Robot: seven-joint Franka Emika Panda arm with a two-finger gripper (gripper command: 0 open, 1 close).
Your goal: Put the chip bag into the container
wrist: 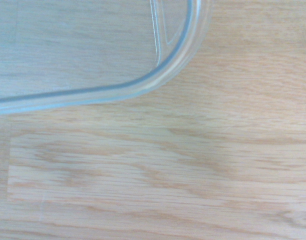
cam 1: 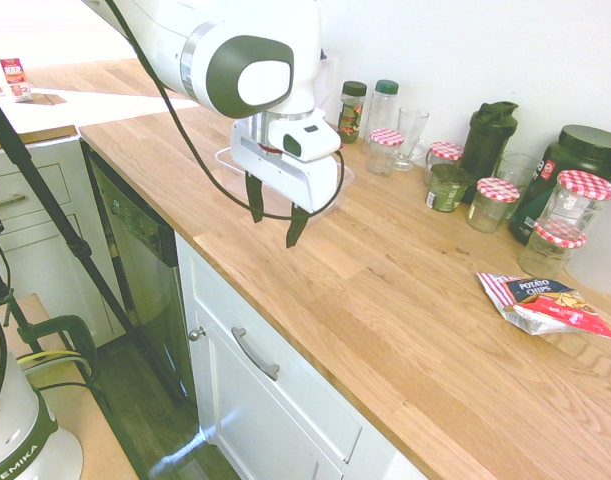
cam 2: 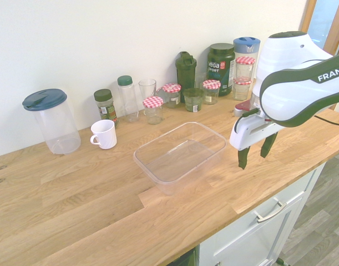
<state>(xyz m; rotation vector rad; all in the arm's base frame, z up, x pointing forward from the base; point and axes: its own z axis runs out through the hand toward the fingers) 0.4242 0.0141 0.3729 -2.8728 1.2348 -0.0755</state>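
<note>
chip bag (cam 1: 545,303): red-white stripes, dark label, silver/orange patches. container (cam 2: 180,154): clear. Mug (cam 2: 104,134): white. Jar lids (cam 2: 153,102): red-white check. Counter (cam 2: 75,194): light oak grain.

Clear, glossy plastic is seen in the container (cam 2: 180,151); matt oak-grained wood in the countertop (cam 2: 75,194); crinkled foil in the chip bag (cam 1: 545,303).
</note>
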